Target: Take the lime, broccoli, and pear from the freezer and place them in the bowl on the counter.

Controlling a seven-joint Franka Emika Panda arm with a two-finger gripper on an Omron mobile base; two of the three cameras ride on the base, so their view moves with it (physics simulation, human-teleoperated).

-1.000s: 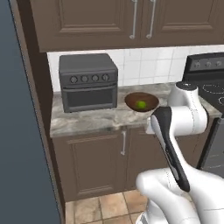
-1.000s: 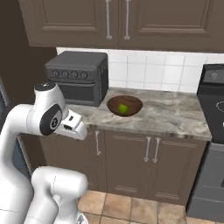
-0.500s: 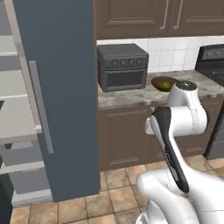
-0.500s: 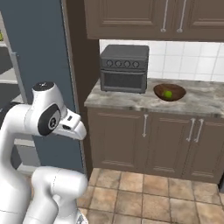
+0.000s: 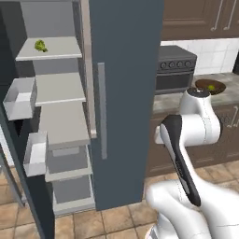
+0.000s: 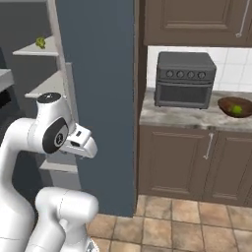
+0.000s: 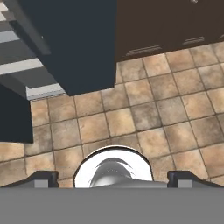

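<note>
freezer (image 5: 126,93) left of the tabletop (image 6: 187,116), door open | broccoli (image 5: 40,45) on the top shelf (image 5: 56,49) inside the freezer | bins on the open door at the freezer's left | toaster oven (image 6: 184,78) on tabletop just right of freezer | bowl (image 6: 235,106) on tabletop right of oven, lime (image 6: 237,110) in it | floor (image 7: 144,113) before the freezer

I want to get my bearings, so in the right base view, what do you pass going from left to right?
broccoli on a freezer shelf → freezer door → toaster oven → bowl holding the lime
</note>
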